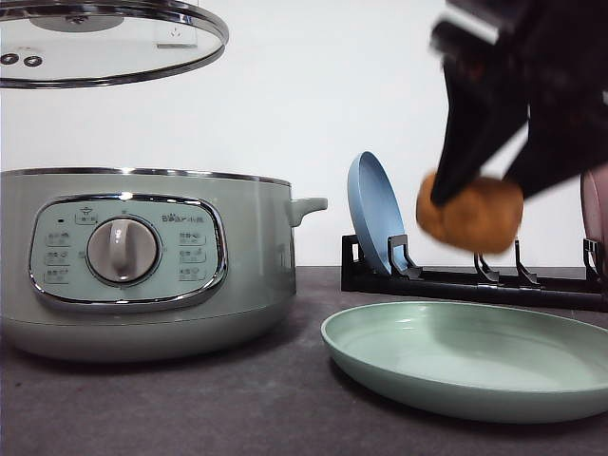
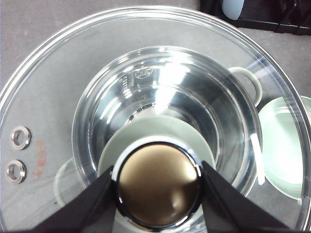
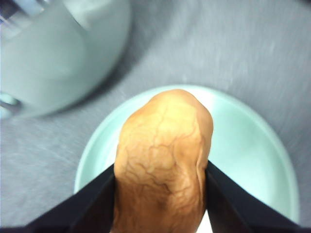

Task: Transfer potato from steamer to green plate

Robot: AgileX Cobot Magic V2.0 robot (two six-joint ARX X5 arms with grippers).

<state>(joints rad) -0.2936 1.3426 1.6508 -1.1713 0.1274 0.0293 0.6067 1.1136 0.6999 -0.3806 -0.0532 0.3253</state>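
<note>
I see the wrinkled orange-brown potato (image 1: 472,215) clenched in my right gripper (image 1: 475,204) above the bare green plate (image 1: 475,356), the steamer (image 1: 142,261) at its nine o'clock, while my left gripper (image 2: 158,187) grasps the lid knob (image 2: 158,187).

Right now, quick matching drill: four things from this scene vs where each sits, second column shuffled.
Things:
1. potato
2. glass lid
3. blue plate
4. green plate

Places:
A. upright in the black rack
B. flat on the table, nothing on it
C. held in the air above the steamer
D. clamped in the right gripper

Pairs: 1-D, 2-C, 3-A, 4-B
</note>
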